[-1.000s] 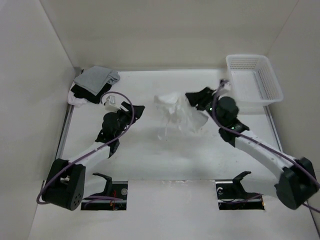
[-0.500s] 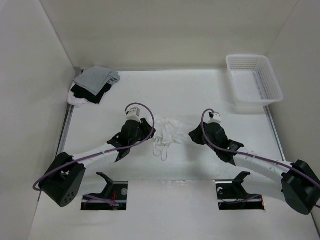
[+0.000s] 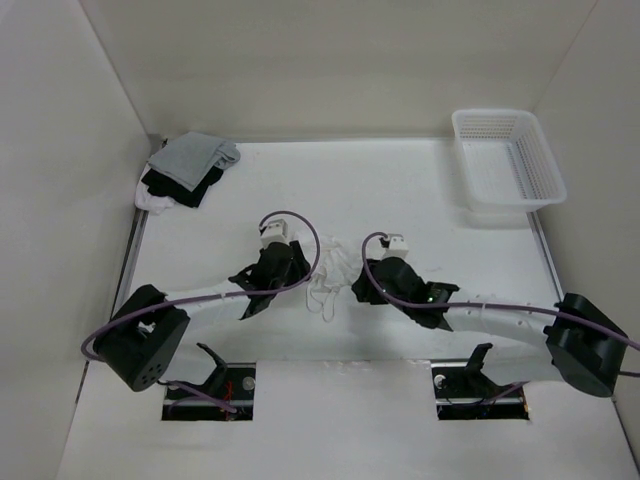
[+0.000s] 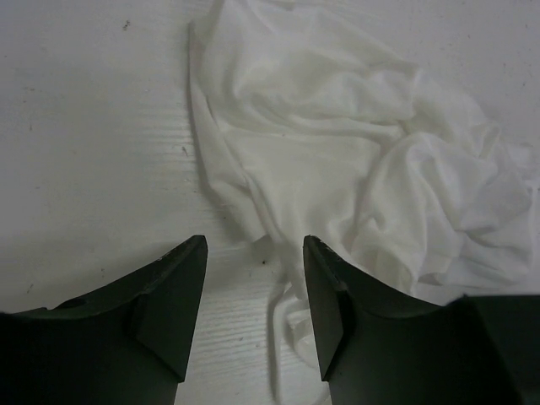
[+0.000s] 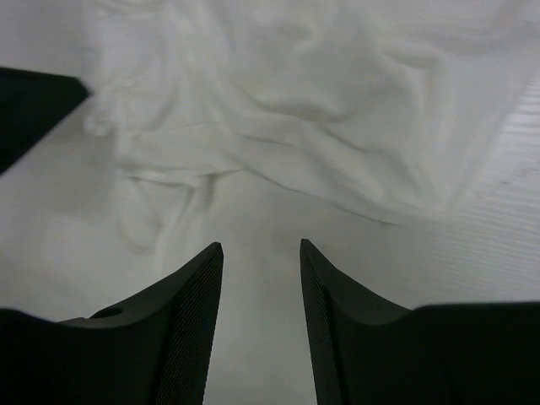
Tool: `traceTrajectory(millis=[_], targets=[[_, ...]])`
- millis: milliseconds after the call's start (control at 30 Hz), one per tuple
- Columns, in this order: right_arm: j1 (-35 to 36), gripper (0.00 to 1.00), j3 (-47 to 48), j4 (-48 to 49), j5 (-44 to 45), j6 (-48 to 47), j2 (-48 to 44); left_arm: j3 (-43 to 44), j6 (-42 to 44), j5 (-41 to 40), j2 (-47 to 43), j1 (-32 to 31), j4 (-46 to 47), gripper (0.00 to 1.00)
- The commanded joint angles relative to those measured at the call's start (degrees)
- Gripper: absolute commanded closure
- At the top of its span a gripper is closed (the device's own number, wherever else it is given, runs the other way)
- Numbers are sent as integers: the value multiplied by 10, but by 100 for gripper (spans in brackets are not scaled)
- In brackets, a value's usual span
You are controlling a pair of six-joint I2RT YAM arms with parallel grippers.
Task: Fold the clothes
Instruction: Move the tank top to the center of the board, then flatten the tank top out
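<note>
Both arms have drawn inward, flanking the thin white crumpled fabric garment (image 3: 335, 258) on the white table (image 3: 420, 190). The left jaws are released and empty, with the cloth just ahead and to the right. The right jaws are also released, with the cloth just ahead. Neither arm looks nearer.

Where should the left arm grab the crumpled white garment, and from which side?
Probably the white garment's thin left edge, lying flat just ahead of the open left gripper; slide in low from the left, since the middle is bunched.
</note>
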Motion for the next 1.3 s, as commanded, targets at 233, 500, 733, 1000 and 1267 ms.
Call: traceTrajectory(millis=[233, 500, 733, 1000, 1267], targets=[[33, 48, 132, 123, -40, -51, 143, 27, -26, 50, 56, 31, 107, 67], [33, 48, 169, 166, -60, -49, 215, 21, -54, 99, 99, 52, 161, 79], [20, 93, 147, 160, -32, -34, 206, 5, -67, 122, 69, 62, 163, 91], [27, 97, 69, 46, 23, -70, -94, -15, -70, 137, -127, 54, 75, 95], [113, 97, 195, -189, 110, -133, -375, 78, -57, 118, -446, 37, -147, 98]])
